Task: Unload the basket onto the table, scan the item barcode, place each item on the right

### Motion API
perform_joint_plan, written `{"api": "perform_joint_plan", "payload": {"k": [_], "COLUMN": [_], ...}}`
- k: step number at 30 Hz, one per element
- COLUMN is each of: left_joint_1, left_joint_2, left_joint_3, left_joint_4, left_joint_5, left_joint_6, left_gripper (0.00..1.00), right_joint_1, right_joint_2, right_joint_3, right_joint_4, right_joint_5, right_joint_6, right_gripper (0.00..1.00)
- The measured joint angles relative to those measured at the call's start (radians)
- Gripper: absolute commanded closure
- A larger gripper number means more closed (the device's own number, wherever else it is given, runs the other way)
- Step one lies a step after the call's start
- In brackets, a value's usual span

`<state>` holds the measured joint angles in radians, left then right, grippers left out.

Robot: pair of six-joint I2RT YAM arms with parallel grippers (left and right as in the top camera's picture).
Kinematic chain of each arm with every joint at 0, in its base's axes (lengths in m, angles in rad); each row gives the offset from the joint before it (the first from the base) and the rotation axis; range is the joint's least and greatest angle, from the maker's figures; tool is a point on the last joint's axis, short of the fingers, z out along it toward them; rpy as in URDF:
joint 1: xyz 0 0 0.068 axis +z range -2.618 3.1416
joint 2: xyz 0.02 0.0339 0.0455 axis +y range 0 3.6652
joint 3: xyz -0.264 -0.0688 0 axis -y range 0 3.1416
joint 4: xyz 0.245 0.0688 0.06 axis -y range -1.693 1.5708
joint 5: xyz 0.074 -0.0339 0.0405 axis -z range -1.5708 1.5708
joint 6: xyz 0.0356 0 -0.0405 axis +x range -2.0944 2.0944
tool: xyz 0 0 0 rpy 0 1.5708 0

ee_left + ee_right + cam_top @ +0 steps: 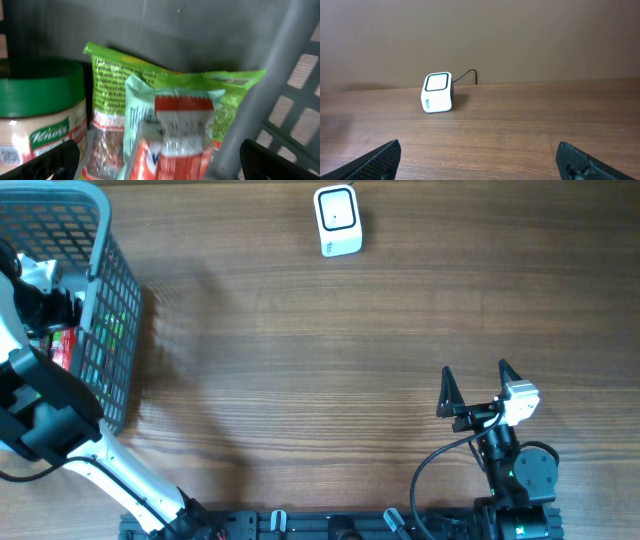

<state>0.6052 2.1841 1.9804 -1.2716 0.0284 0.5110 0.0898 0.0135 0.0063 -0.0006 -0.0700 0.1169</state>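
My left gripper [160,162] is inside the grey basket [95,240] at the table's far left, jaws open wide. Between and just beyond its fingers lies a red and pale-green packet [172,135], face up and touching neither finger. Behind it lies a green packet [150,80], and a green-lidded Knorr jar [37,115] lies to the left. The white barcode scanner [337,221] sits at the table's back middle and shows in the right wrist view [438,92]. My right gripper [478,385] rests open at the front right, empty.
The basket's lattice wall [295,100] is close on the right of my left gripper. A cable [467,75] runs from the scanner toward the back wall. Bare wooden tabletop [320,360] lies between basket, scanner and right arm.
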Motion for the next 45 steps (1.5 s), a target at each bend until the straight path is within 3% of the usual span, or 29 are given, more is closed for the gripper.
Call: {"api": "perform_joint_plan", "payload": {"k": [14,45], "left_joint_1": [0.0,-0.021], "left_joint_2": [0.001,-0.039], "left_joint_3": [-0.2,-0.208], "left_joint_4": [0.132,0.094], "left_joint_5": [0.0,-0.057], "left_joint_6": [0.067,0.051], "left_gripper": [0.0,0.0], "right_joint_1": [0.0,0.0], "right_joint_2": [0.0,0.0], "right_joint_3": [0.0,0.0], "right_joint_4": [0.0,0.0], "right_joint_5": [0.0,0.0], "right_joint_6": [0.0,0.0], "right_gripper": [0.0,0.0]}}
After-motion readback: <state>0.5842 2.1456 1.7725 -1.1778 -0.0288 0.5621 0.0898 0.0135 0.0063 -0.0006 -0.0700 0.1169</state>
